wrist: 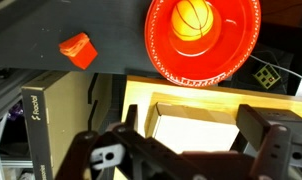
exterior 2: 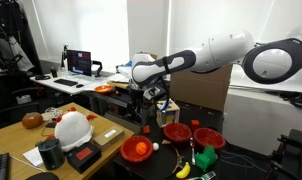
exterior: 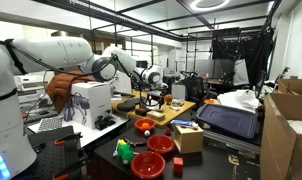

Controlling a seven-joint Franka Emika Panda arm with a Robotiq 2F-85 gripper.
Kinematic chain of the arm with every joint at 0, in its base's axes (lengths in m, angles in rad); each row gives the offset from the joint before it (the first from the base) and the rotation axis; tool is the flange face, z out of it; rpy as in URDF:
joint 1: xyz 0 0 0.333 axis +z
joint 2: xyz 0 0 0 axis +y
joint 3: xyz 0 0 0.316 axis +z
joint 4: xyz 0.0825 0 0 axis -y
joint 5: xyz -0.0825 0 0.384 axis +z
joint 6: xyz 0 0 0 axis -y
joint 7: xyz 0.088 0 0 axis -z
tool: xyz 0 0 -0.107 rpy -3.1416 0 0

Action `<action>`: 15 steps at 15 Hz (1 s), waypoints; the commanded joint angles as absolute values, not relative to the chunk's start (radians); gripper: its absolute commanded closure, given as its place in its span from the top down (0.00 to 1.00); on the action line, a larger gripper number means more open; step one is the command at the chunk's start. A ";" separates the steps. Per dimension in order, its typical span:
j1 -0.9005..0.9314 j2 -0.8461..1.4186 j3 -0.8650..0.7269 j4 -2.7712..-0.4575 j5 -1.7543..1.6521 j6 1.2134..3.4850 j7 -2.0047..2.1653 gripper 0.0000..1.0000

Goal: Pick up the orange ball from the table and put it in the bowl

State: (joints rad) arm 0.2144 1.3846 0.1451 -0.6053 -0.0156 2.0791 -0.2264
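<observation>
My end effector [wrist: 191, 140] hangs open, empty. The orange ball [wrist: 191, 17] in the red bowl [wrist: 156, 55] looks light, slippery; pinch its middle.

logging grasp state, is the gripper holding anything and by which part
Nothing is held: the gripper is open and empty in the wrist view, and the orange ball lies in the bowl.

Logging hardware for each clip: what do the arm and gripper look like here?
The arm has glossy white, rounded link shells with black rings at the joints, as both exterior views show. The gripper is black, with two chunky, blocky fingers. In the wrist view a small pale marking sits on one linkage, too blurred to read.
</observation>
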 commanded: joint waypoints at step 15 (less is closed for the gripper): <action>0.171 0.963 0.114 -0.934 -0.015 1.861 -0.149 1.00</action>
